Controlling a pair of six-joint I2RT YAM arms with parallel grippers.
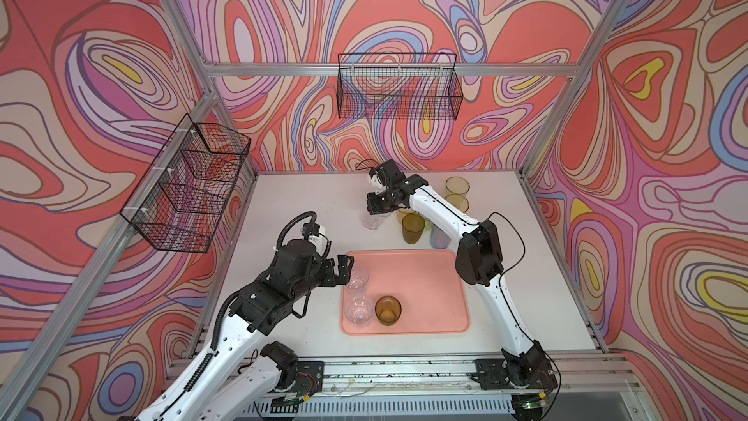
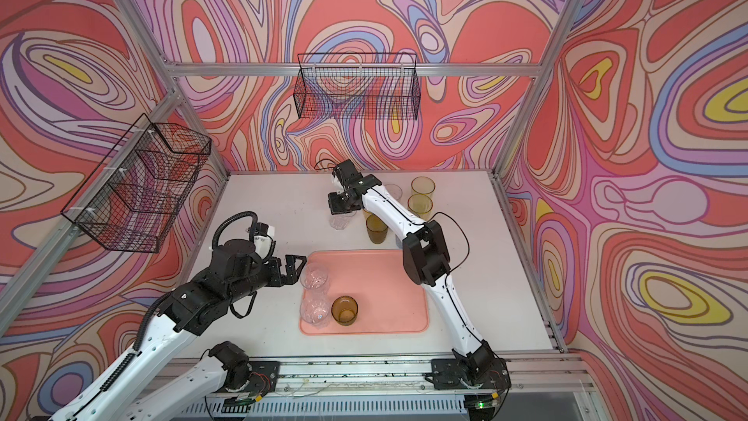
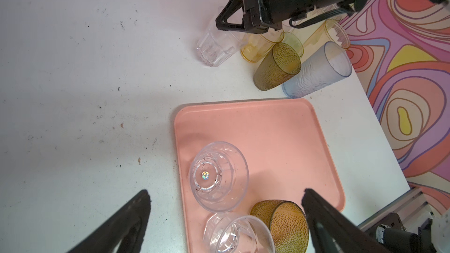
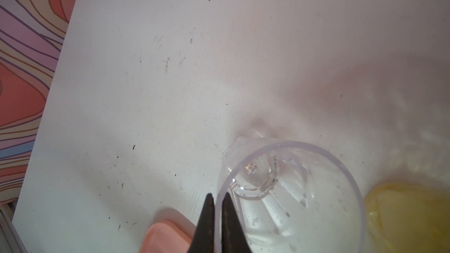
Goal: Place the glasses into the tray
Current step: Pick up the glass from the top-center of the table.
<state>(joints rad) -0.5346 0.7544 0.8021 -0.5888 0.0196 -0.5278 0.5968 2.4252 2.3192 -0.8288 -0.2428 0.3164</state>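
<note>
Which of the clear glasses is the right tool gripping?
The clear glass on the table beyond the tray; the right tool pinches its rim. Two other clear ones stand in the tray.

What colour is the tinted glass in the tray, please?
Amber glass, dimpled all over; clearest in the left wrist view.

A robot lab cell: aluminium frame (image 1: 283, 70), swirl-printed walls (image 1: 81, 74), arms (image 1: 441, 205) bolted to a rail (image 1: 404, 369).
</note>
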